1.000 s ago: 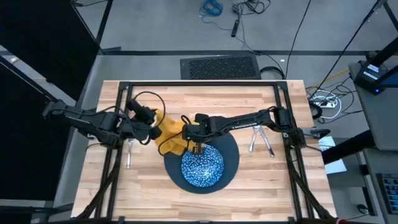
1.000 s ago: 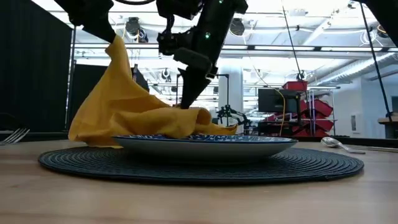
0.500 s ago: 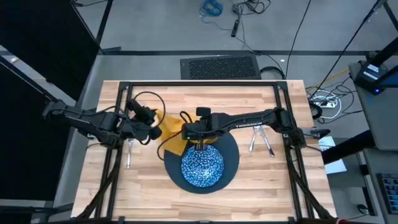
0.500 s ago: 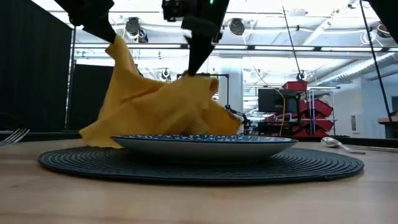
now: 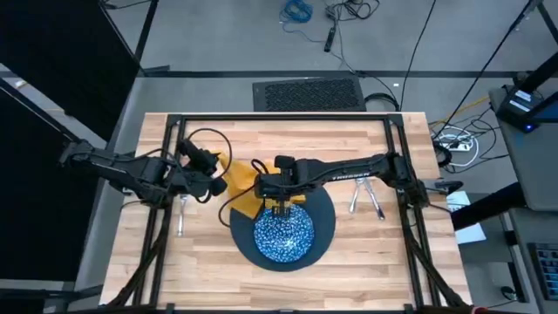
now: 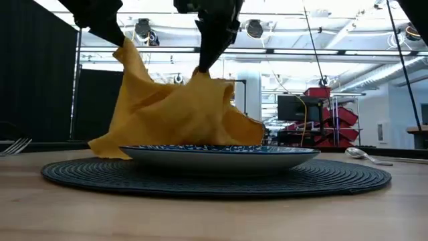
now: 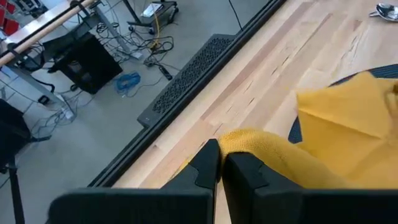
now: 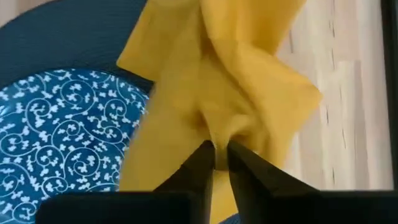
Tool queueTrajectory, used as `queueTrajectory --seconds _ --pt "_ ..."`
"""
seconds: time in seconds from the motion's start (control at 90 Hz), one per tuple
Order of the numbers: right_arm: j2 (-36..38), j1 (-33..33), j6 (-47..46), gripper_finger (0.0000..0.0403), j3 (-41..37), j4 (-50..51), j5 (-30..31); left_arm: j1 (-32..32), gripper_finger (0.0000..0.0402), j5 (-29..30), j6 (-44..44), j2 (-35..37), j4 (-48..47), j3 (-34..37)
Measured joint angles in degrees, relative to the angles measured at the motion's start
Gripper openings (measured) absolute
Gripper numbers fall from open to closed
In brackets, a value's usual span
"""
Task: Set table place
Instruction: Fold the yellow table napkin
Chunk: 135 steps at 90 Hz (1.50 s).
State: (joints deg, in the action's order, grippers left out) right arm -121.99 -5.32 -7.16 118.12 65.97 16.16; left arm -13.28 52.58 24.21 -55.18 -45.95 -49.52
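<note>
Both pincers — left (image 7: 221, 167), right (image 8: 220, 163) — pinch napkin (image 6: 174, 114).

Napkin (image 5: 245, 187) & both arms block plate's (image 5: 321, 214) left-rear; near table (image 5: 366, 270) edge prob. free for a gripper.

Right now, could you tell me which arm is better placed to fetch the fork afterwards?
The left: its claw, pinching the napkin, hangs near the fork. The right claw grips the napkin above the dish, farther off.
</note>
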Motion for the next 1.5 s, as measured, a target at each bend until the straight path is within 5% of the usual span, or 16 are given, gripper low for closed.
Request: queueTrajectory --seconds 0.433,0.811,1.211,1.5 --pt "-0.1 0.1 -2.5 0.008 -13.7 -10.1 0.0 0.0 0.0 0.0 -0.2 0.0 0.0 0.0" --pt "0.0 -0.1 0.1 0.0086 -11.8 -14.6 0.3 0.0 0.0 0.0 -0.1 0.0 0.0 0.0" --pt "0.0 -0.1 -8.9 0.0185 -11.7 -14.7 -0.1 0.0 0.0 0.0 0.0 0.0 0.0 0.0" --pt "0.0 -0.8 -11.0 0.0181 -11.7 -11.4 -2.7 0.0 0.0 0.0 0.4 0.0 0.0 0.0"
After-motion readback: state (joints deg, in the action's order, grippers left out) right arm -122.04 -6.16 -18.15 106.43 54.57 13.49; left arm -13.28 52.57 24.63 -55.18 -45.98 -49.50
